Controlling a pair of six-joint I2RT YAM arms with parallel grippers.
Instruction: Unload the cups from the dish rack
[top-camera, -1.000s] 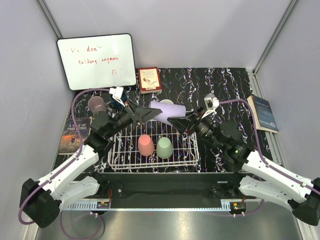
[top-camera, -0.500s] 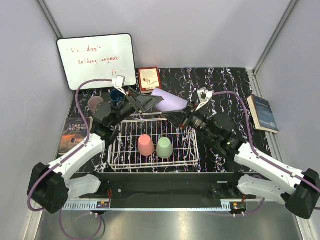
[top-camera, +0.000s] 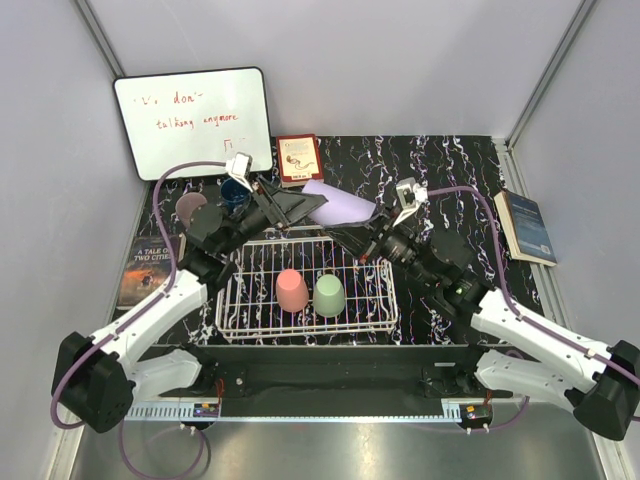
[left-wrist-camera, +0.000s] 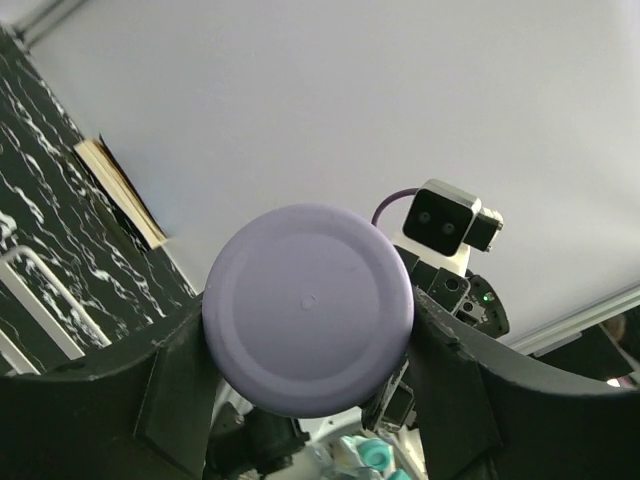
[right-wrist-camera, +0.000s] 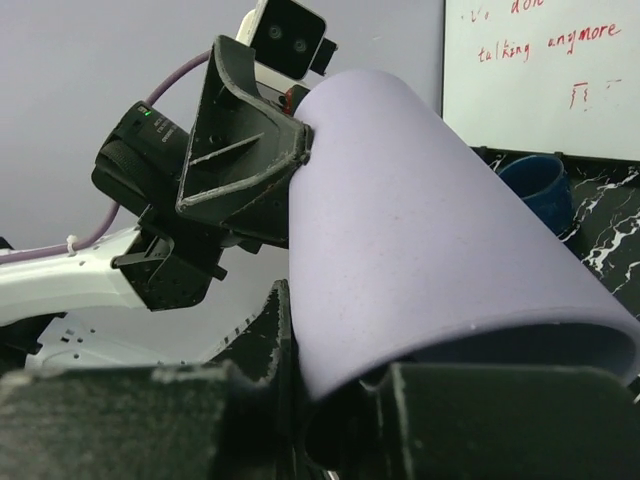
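I have the lavender cup (top-camera: 340, 204) in both tools at once. It is off the surface (top-camera: 452, 168), tipped nearly onto its side, and in the overhead view it sits over the far edge of the dish rack (top-camera: 232, 300). My left tool (top-camera: 308, 207) has its fingers (left-wrist-camera: 165, 395) partly spread, one on each side of the flat bottom end, clamping it between them. My right tool (top-camera: 358, 236) is pinched nearly closed on the cup's wall at the open mouth end. From my right wrist the cup fills most of the view, with the left tool gripping its far end.

Two cups stand upside down side by side inside the rack, a pink cup (top-camera: 291, 290) and a light green cup (top-camera: 329, 295). A dark blue cup (top-camera: 236, 195) and a mauve cup (top-camera: 190, 208) stand on the surface to the left of the rack's far corner, close to my left arm.

A whiteboard (top-camera: 193, 122) with red writing leans at the back left. A small book (top-camera: 299, 158) lies beside it, and another book (top-camera: 527, 226) lies at the right edge.
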